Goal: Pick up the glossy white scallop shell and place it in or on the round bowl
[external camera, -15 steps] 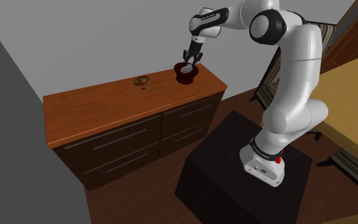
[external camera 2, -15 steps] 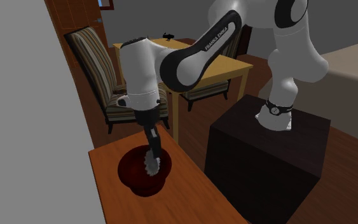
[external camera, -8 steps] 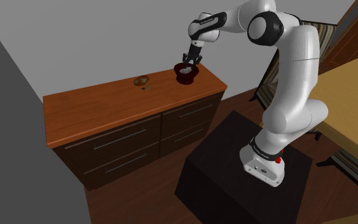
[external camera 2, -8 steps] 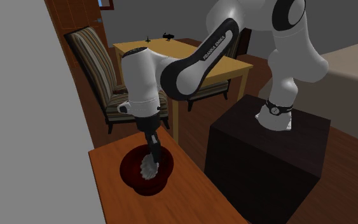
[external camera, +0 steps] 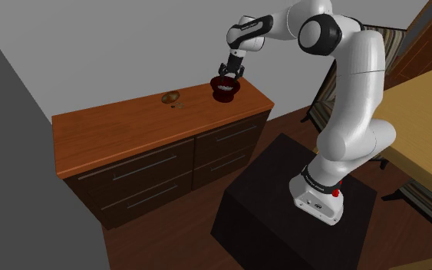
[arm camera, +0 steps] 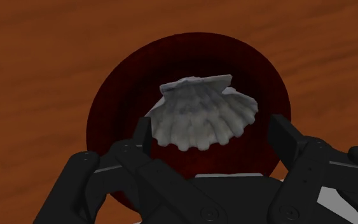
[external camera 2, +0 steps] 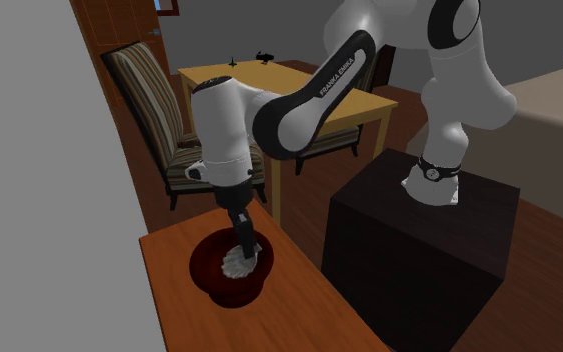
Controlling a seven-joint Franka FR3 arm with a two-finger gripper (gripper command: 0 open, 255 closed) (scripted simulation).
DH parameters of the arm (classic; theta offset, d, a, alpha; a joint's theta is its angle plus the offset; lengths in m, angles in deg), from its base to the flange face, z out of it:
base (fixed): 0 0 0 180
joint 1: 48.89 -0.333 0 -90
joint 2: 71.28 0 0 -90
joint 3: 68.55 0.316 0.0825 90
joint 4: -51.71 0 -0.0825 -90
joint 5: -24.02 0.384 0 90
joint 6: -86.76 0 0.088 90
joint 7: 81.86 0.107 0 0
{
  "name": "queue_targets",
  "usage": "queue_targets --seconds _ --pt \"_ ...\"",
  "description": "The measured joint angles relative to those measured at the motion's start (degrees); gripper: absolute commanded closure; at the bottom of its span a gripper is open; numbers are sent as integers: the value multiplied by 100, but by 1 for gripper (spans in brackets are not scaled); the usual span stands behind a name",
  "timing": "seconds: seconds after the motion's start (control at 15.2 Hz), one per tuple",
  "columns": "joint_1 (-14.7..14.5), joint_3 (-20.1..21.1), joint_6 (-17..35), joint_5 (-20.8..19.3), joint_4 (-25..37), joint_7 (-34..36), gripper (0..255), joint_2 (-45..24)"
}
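I see the scallop shell (arm camera: pixel 203 114) as ribbed and chalky grey-white — more matt than glossy. The round bowl (arm camera: pixel 114 102) looks dark red, its wall smooth, with a dull finish. The dresser top (external camera: pixel 130 126) is warm brown wood with visible grain and a soft sheen — the arm (external camera: pixel 364 77) has a smooth white casing.

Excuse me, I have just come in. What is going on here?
A white Franka arm reaches over a wooden dresser. Its end effector hovers just above a dark red round bowl, with the fingers apart. The white scallop shell lies inside the bowl and is not clasped. The placing looks done.
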Motion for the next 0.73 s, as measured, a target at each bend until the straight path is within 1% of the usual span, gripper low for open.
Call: queue_targets --seconds 0.2,0.4,0.73 --pt "18 -2 -59 2 3 -12 0 51" --pt "53 -6 -448 -2 184 4 0 266" --pt "70 -9 -553 -1 241 -2 0 305"
